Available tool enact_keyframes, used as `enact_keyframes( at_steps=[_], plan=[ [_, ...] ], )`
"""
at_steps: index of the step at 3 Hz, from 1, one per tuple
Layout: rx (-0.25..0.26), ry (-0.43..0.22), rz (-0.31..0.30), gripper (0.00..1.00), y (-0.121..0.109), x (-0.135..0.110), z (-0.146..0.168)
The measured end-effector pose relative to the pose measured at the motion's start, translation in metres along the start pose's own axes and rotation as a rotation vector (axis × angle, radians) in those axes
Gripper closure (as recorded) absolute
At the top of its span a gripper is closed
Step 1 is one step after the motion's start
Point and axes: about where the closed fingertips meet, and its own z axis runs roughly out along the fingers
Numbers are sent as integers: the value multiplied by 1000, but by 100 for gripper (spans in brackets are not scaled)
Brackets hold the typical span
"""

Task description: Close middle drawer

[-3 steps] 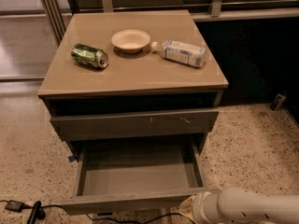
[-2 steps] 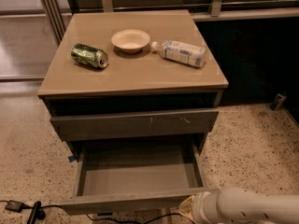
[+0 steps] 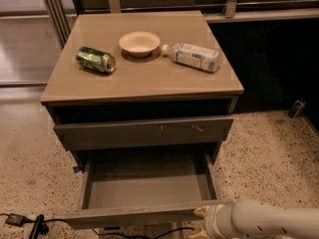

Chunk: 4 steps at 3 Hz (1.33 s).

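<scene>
The middle drawer [image 3: 144, 187] is pulled far out of the grey-brown cabinet, and its bare grey box interior is empty. Its plain front [image 3: 129, 217] runs along the bottom of the camera view. My gripper [image 3: 202, 221] is at the bottom right, at the right end of that front. My white arm [image 3: 269, 222] comes in from the right edge. Whether the gripper touches the front I cannot tell. Above the open drawer is a similar drawer front with small pale scratch marks [image 3: 144, 132], pushed in.
On the cabinet top [image 3: 149, 81] lie a green can [image 3: 95, 59] on its side, a pale bowl [image 3: 139, 43] and a tipped plastic bottle [image 3: 192, 56]. A black cable and plug [image 3: 30, 224] lie on the speckled floor at the lower left. A railing stands behind the cabinet.
</scene>
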Motion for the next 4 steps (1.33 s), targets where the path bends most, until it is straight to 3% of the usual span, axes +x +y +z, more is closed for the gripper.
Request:
enact_keyframes(
  at_steps=[1, 2, 4],
  plan=[
    [8, 6, -30, 0, -10, -5, 7],
    [12, 6, -34, 0, -11, -4, 8],
    [43, 36, -239, 50, -96, -54, 62]
  ],
)
